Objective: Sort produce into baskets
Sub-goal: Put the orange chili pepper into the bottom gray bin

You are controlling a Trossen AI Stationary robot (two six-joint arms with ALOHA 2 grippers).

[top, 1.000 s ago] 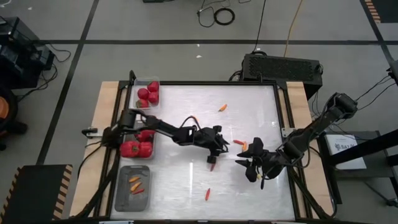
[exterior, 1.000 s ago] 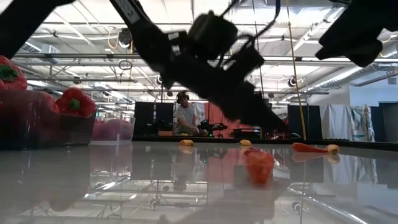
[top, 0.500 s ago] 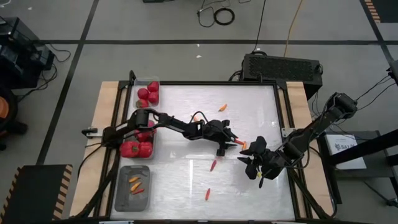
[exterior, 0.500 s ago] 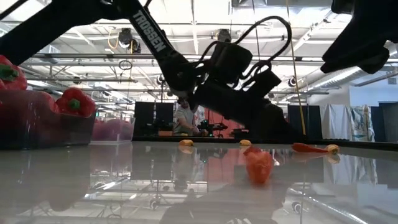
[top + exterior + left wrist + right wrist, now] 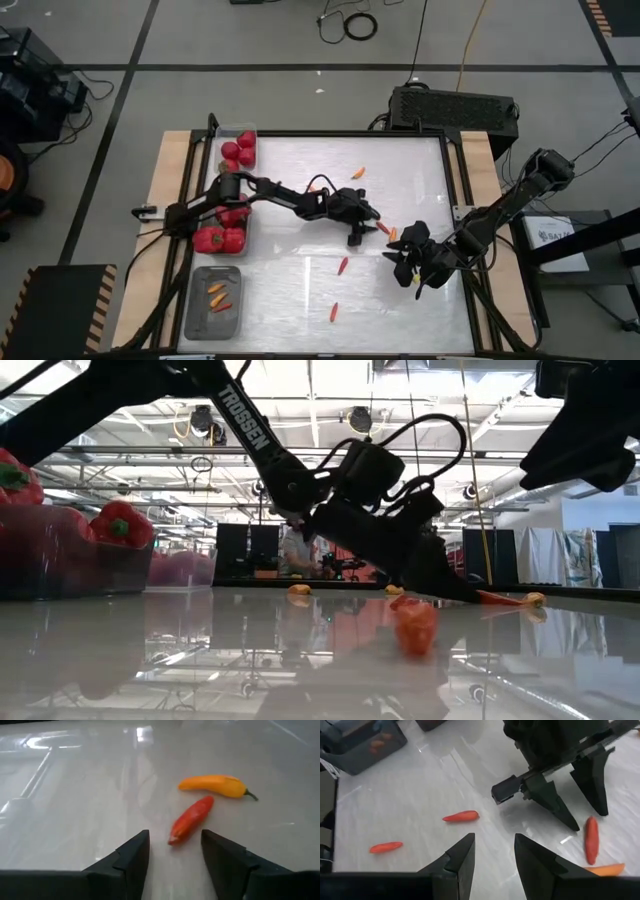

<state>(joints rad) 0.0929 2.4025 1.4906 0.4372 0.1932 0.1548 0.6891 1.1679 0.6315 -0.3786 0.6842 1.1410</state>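
My left gripper (image 5: 360, 228) is open and low over the table's middle; its fingertips (image 5: 175, 850) stand just short of a slim red chili (image 5: 191, 819) that lies flat beside an orange chili (image 5: 215, 786). My right gripper (image 5: 405, 264) hovers open and empty just right of that pair; in its wrist view (image 5: 495, 857) it looks down on my left gripper (image 5: 575, 795). A clear tray (image 5: 238, 130) holds tomatoes, a grey tray (image 5: 222, 240) holds bell peppers, and a grey tray (image 5: 213, 300) holds chilies.
Loose chilies lie on the white table: an orange one (image 5: 358, 172) toward the far edge, red ones at the middle (image 5: 343, 265) and near the front edge (image 5: 334, 311). A black box (image 5: 455, 108) stands behind the table. A person (image 5: 295, 550) shows far behind.
My left gripper has gone toward the table's far edge and a little toward its right edge, away from the middle red chili and up to the red and orange pair. The chilies have stayed where they were.
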